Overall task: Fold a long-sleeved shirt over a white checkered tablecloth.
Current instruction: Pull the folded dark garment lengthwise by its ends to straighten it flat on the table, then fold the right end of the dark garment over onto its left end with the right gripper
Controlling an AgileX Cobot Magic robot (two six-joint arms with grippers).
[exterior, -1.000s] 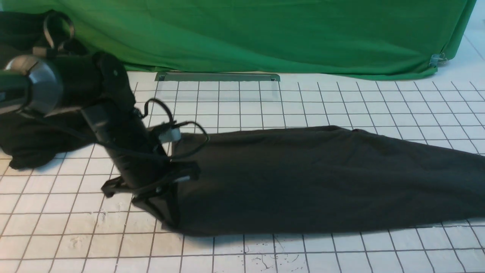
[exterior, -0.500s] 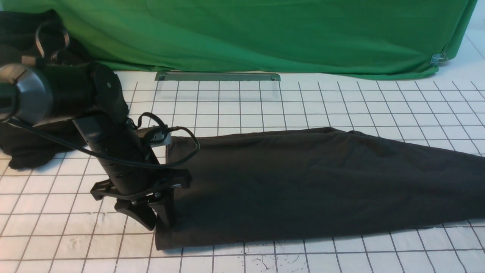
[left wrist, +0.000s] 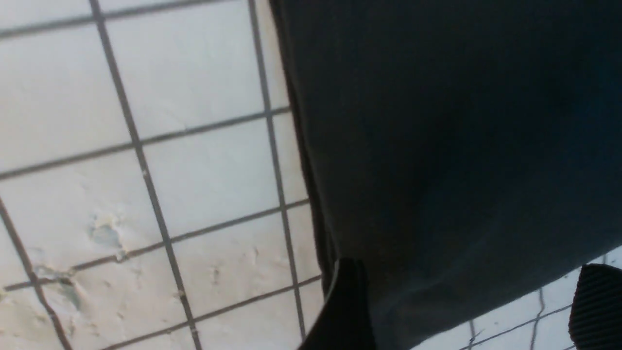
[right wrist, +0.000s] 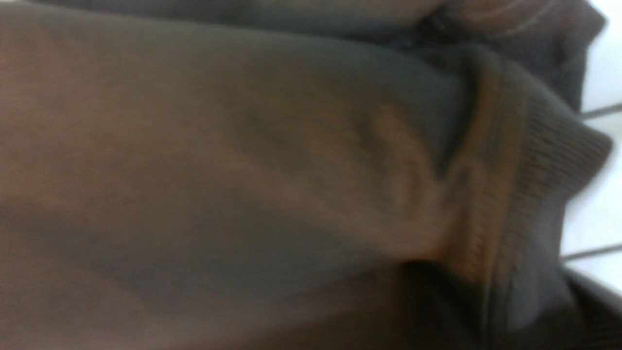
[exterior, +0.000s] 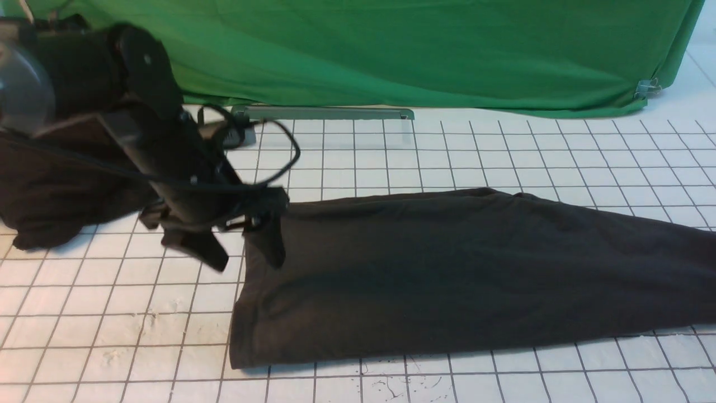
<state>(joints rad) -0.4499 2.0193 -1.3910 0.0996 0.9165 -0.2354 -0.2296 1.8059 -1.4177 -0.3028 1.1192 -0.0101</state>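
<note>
The charcoal long-sleeved shirt [exterior: 458,268] lies as a long folded band on the white checkered tablecloth [exterior: 112,313], running from centre-left off the right edge. My left gripper [exterior: 240,252] hangs open above the shirt's far left corner with nothing in it. In the left wrist view its fingers [left wrist: 347,311] straddle the shirt's edge [left wrist: 437,146] from above, apart from it. The right wrist view is blurred and filled by shirt fabric [right wrist: 218,170]. There my right gripper [right wrist: 505,301] is closing on a ribbed band [right wrist: 515,160] that bunches up between its dark fingers. The right arm is out of the front view.
A deeper-black lumpy cloth [exterior: 50,196] sits at the far left, behind the left arm. A green fabric sheet [exterior: 391,50] hangs along the back, with a flat grey bar [exterior: 324,113] at its foot. The left arm's cable [exterior: 285,151] loops above the shirt's corner.
My left gripper has opened, let go of the shirt's left end and risen up and back. That end now lies flat, with its near corner further forward.
</note>
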